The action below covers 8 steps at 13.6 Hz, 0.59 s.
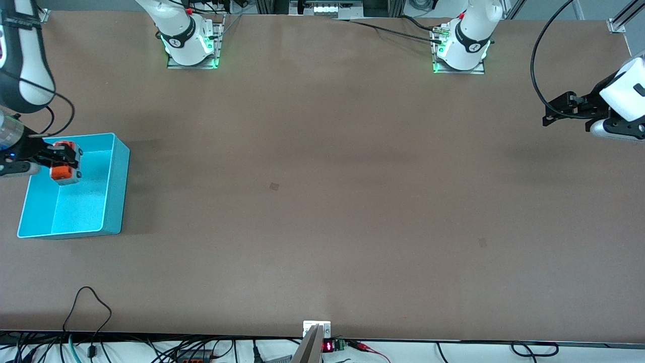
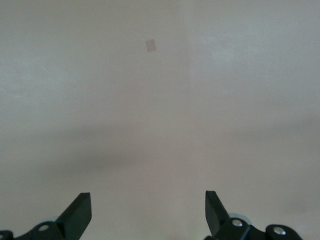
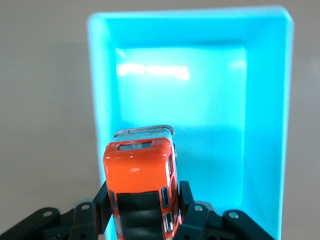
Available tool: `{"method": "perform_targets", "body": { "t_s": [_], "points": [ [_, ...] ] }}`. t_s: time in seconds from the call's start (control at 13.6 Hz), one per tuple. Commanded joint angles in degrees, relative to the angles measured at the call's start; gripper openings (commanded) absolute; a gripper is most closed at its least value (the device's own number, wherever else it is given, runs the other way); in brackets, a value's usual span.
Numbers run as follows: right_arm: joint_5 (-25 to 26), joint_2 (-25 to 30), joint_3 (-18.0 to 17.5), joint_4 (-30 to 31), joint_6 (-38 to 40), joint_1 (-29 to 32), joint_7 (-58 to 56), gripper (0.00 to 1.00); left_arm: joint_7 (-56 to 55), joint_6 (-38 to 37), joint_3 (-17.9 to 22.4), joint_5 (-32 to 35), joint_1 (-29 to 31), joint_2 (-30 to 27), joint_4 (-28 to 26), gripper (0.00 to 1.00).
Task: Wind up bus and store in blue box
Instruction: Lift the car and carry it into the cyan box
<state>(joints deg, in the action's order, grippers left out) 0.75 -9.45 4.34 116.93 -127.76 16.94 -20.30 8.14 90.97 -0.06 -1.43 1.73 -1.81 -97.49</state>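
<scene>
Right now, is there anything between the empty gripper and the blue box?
No. The front view shows only bare table between the left gripper and the blue box. The right gripper holds the bus over the box.

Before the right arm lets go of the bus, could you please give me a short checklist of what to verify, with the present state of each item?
1. Right gripper shut on the bus: ok.
2. Bus over the blue box, inside its rim: ok in both the front and right wrist views.
3. Box floor below the bus free of other things: ok.
4. Bus low enough for a gentle release: cannot tell; it appears to hang above the floor.
5. Left gripper open, waiting over bare table at the left arm's end: ok.
6. Bus wound up: cannot tell.
</scene>
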Motion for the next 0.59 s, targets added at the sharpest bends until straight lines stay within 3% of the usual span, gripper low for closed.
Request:
{"method": "perform_targets", "body": {
  "t_s": [0.0,0.52],
  "points": [
    [-0.8,-3.3,-1.1,-1.1,0.8,2.8,5.6,0.0,1.1,-1.3,-0.7,-0.6,1.0,0.6,1.6,1.0],
    [-0.2,-18.2,-1.1,-13.5,0.1,3.5,4.4,0.0,1.1,-1.3,-0.8,-0.6,0.8,0.7,1.9,1.0]
  ]
}}
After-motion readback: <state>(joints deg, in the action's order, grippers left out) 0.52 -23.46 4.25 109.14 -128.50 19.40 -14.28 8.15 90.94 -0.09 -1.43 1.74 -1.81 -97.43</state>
